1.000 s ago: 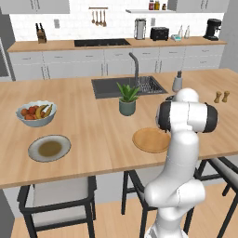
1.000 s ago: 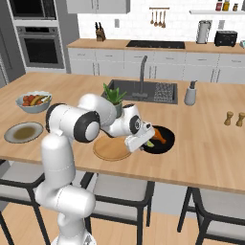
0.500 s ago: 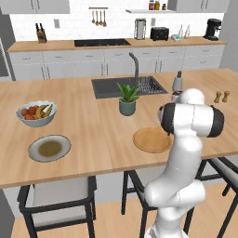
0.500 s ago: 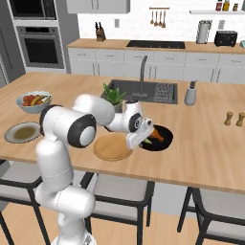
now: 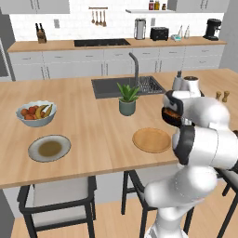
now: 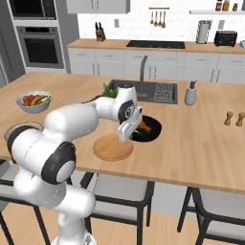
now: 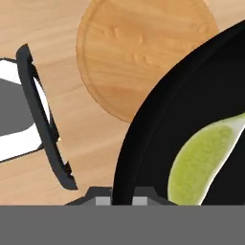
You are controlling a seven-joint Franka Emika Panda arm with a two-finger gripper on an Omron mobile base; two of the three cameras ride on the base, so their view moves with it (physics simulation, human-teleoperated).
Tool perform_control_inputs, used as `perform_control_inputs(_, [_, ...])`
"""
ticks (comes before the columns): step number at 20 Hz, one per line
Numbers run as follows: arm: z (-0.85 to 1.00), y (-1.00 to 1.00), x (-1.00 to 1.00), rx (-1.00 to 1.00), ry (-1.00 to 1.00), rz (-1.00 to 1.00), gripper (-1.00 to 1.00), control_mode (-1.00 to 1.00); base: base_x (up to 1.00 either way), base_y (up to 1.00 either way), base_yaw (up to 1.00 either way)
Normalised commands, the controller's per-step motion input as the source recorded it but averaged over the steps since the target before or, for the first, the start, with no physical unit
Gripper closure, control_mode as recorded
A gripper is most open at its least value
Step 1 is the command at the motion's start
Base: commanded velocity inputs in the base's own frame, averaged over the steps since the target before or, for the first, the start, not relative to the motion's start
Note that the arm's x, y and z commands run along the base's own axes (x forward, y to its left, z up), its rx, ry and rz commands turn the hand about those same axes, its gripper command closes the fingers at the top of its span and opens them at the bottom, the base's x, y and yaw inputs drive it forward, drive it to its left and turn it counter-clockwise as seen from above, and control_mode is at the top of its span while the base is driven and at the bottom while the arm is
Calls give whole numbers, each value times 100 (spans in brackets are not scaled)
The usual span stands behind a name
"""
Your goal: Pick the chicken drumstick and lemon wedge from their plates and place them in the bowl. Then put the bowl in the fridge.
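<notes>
Left base view, going across the island from the left: a white fruit bowl sits near the far left edge, and just in front of it is the grey plate with the brownish centre, nothing on it. Middle of the counter has a little potted plant in front of the sink. Right of that is the tan wooden plate, also bare, lying close to the near edge. Then the arm bends over and its hand is at the black bowl, which looks lifted a bit off the counter with something orange inside. From the right base view you can see it better: the gripper is clamped on the near rim of the bowl, just beside the wooden plate, and the chicken drumstick is lying in the bowl. Hand view is super close: wooden plate up top, the bowl's rim running diagonally right up against the camera, and the lemon wedge sitting inside the bowl on the right. Fingers are pinched shut on that rim as far as I can tell. Salt and pepper shakers stand way off to the right, well apart from everything.
</notes>
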Motion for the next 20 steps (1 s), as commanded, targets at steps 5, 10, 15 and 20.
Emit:
perform_control_inputs(5, [73,95,-72,0,-2,33,100,-100,0,0,0])
perform_control_inputs(10, [56,93,-80,0,-2,27,100,-100,0,0,0])
perform_control_inputs(15, [42,39,-97,0,-4,7,100,-100,0,0,0])
perform_control_inputs(20, [30,15,-91,0,-4,0,100,-100,0,0,0])
